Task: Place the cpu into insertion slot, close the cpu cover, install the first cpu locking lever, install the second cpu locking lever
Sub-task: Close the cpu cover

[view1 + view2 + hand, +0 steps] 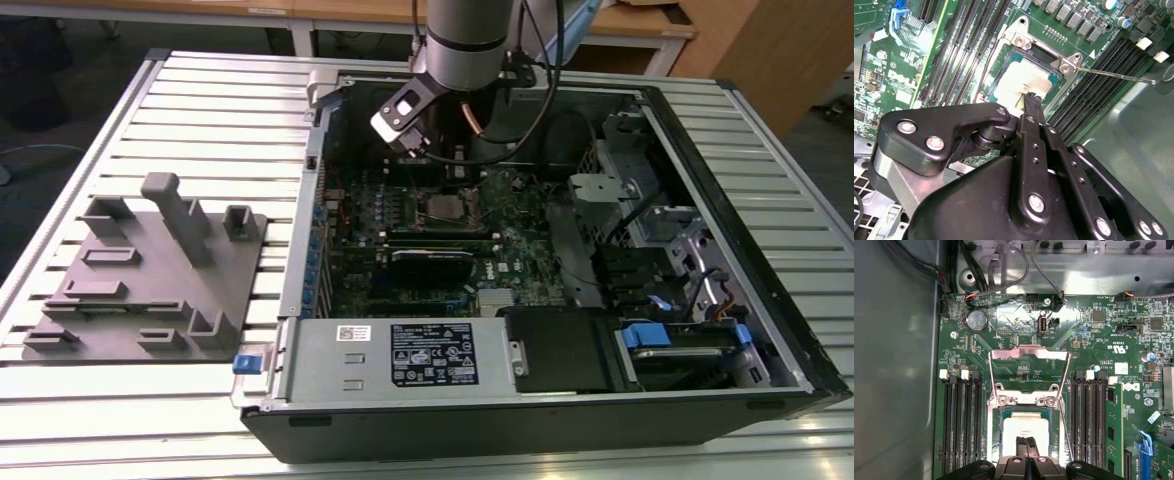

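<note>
First wrist view shows the gripper [1027, 442], fingers pressed together, over the cpu [1016, 427] in the insertion slot [1000, 416], cpu cover [1029, 353] raised.

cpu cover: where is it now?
In the first wrist view the cpu cover is swung open off the insertion slot, hinged at the slot's edge away from the end effector, between the two banks of memory slots.

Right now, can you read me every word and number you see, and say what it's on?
The black sticker on the power supply: white print, too small to read.
The white sticker beside it: too small.
The motherboard: tiny white lettering, too small to read reliably.
The white label on it: unreadable.
The cpu: no print I can make out.
</note>
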Robot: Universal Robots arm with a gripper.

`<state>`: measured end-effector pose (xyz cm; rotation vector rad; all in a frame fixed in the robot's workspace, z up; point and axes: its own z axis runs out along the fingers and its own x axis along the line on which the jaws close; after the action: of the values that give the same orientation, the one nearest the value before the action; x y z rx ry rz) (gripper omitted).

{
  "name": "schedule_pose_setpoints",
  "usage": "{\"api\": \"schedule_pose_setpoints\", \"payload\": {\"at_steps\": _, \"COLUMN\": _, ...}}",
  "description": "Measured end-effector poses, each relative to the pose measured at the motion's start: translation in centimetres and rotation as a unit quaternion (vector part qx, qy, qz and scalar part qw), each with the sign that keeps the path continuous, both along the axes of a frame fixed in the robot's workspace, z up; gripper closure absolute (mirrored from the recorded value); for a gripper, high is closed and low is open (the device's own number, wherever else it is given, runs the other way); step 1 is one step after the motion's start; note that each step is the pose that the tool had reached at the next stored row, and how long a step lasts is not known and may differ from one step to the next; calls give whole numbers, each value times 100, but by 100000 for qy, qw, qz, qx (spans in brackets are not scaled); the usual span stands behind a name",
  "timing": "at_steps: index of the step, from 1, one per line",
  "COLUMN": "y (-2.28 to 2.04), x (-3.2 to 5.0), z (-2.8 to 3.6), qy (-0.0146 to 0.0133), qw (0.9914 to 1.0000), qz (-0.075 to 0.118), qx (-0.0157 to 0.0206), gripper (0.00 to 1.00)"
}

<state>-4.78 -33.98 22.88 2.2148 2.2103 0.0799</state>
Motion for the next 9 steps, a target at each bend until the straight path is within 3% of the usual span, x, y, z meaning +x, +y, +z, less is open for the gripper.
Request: {"api": "schedule_pose_setpoints", "payload": {"at_steps": 9, "y": 0, "x": 0, "z": 19, "qy": 8, "qw": 100000, "qz": -1, "qx": -12, "gripper": 89}}
